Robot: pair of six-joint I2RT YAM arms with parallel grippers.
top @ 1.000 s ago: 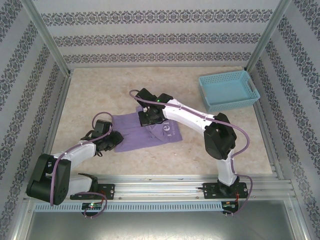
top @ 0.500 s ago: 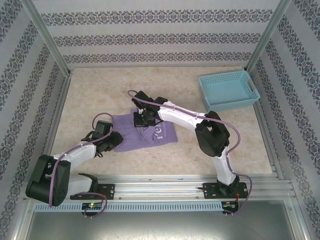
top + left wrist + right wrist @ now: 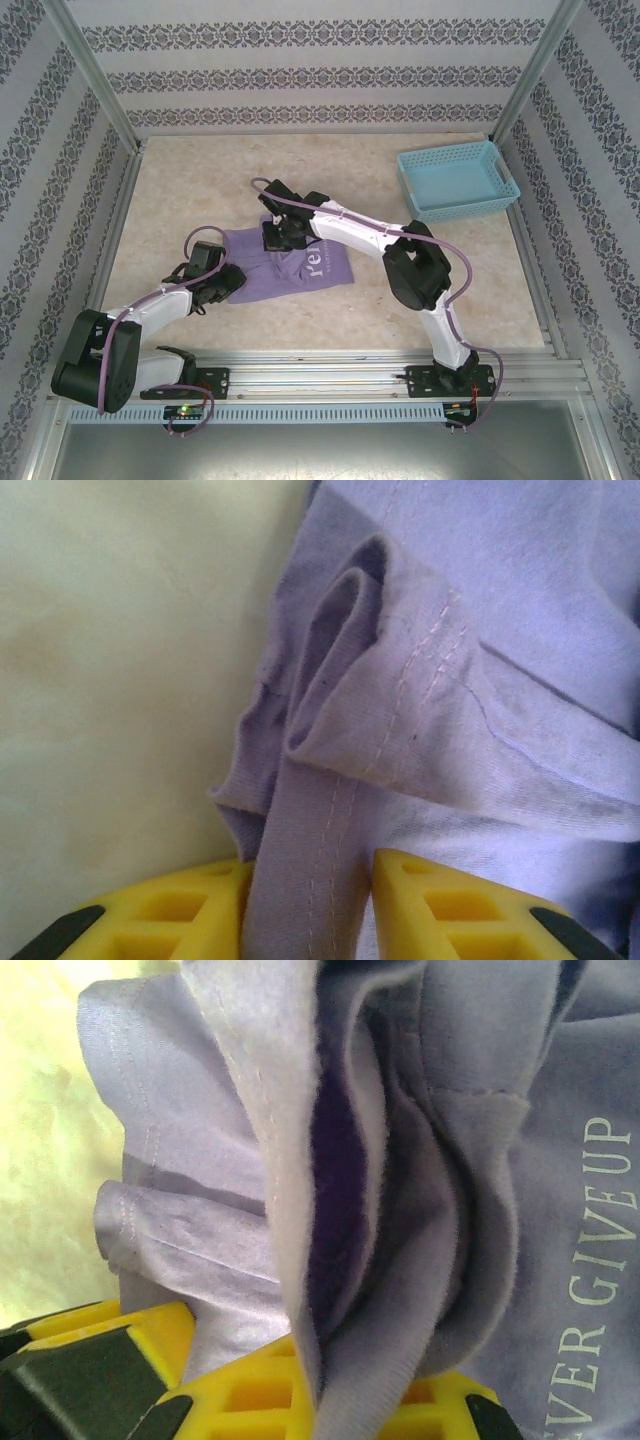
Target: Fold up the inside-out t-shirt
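Inside-out t-shirt point(image 3: 298, 270) lay bunched mid-table point(image 3: 190, 190), left gripper point(image 3: 233, 278) clamped on a stitched hem strip at its left edge, right gripper point(image 3: 274, 238) clamped on a thick fold at its far edge, beside the lettering.

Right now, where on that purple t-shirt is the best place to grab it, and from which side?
Probably the stitched hem at the left edge of the t-shirt, coming from the bare table side. That doubled, seamed fold forms a raised, firm ridge, and the left tool has it between its fingers.
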